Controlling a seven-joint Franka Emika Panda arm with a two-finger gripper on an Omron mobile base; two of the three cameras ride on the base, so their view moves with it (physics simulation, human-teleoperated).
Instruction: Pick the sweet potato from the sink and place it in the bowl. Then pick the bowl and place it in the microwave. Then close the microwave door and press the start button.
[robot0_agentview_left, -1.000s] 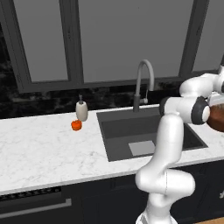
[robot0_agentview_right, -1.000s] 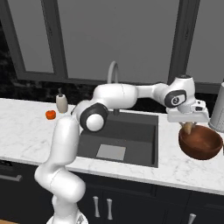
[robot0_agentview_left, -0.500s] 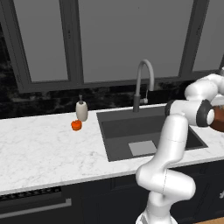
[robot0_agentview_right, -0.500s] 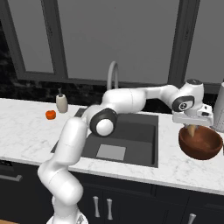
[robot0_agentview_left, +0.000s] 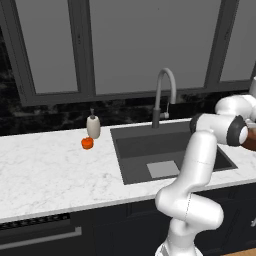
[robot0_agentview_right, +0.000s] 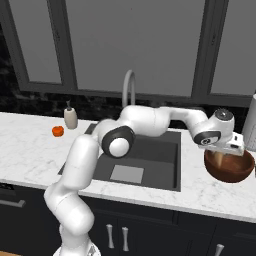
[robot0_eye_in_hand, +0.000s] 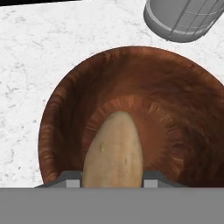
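Glossy white, rounded arm links (robot0_agentview_right: 150, 120) joined by dark grey joint bands, each capped with a lighter grey disc (robot0_agentview_right: 118, 145). Bulbous white base segment (robot0_agentview_left: 192, 210) beneath the sink's front edge. Wrist (robot0_agentview_right: 216, 131) white with a dark collar and grey round cap. Small flat white hand block (robot0_agentview_right: 231, 146) beneath the wrist.

Even, bright rendered light (no glare); soft shadows; sharp focus throughout; no edge distortion.
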